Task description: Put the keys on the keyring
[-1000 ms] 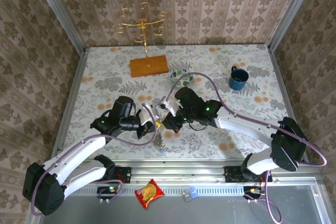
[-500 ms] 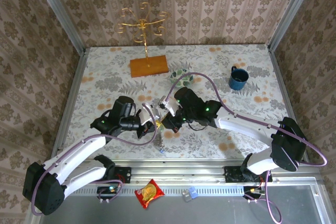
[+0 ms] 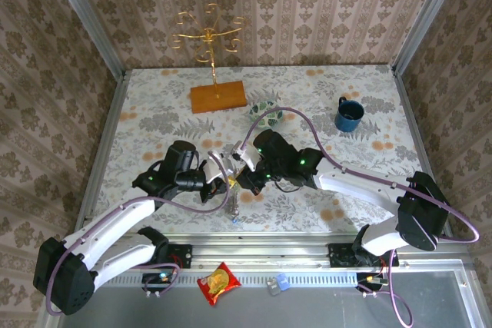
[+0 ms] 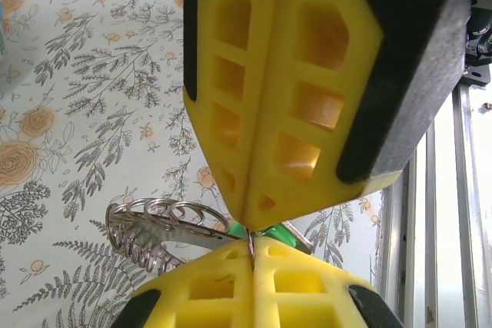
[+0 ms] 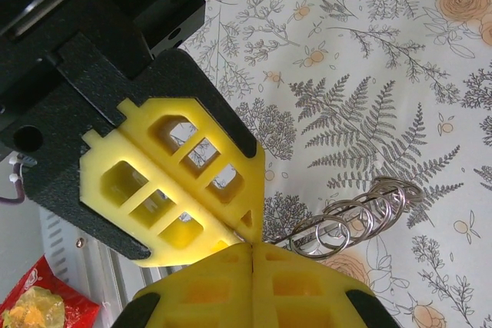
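Left gripper [image 4: 252, 257], right gripper [image 5: 252, 256] (keyring [image 5: 346, 224] between)

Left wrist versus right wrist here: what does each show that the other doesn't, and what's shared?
Left wrist, not right wrist: a green key head, partly hidden. Right wrist, not left wrist: a red snack packet in the bottom-left corner. Both: the left gripper and right gripper shut, meeting tip to tip, the bunch of silver rings beside them, and the floral tablecloth.
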